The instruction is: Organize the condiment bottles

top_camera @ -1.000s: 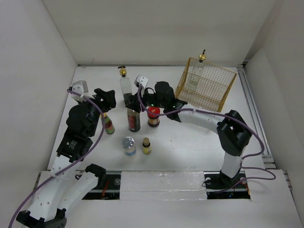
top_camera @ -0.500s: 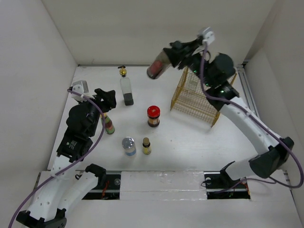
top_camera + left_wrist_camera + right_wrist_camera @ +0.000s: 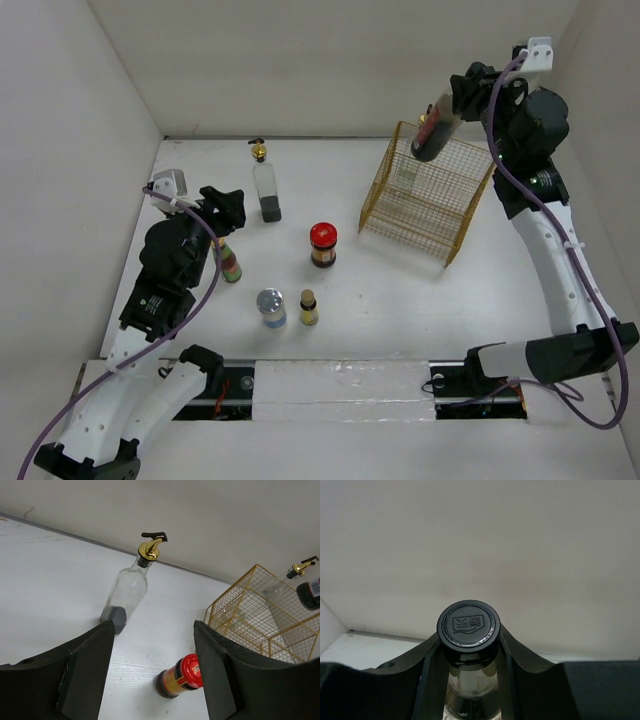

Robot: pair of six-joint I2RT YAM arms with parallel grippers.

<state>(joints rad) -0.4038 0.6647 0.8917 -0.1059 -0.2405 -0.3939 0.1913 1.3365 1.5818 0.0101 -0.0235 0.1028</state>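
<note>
My right jaws clamp dark bottle [image 3: 431, 137], upper right over basket [image 3: 420, 215]. Must lower upright, missing clear bottle [image 3: 404, 175] inside. Left jaws apart, empty.

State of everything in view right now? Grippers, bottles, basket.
left gripper: open, empty
right gripper: shut on dark black-capped bottle, tilted, in the air at the basket
gold wire basket: on table, holds one clear gold-spouted bottle
other gold-spouted bottle: upright on table
red-lidded jar: upright, lidded
silver-lidded jar: upright, lidded
small yellow bottle: upright, capped
colourful-labelled bottle: upright by left gripper
</note>
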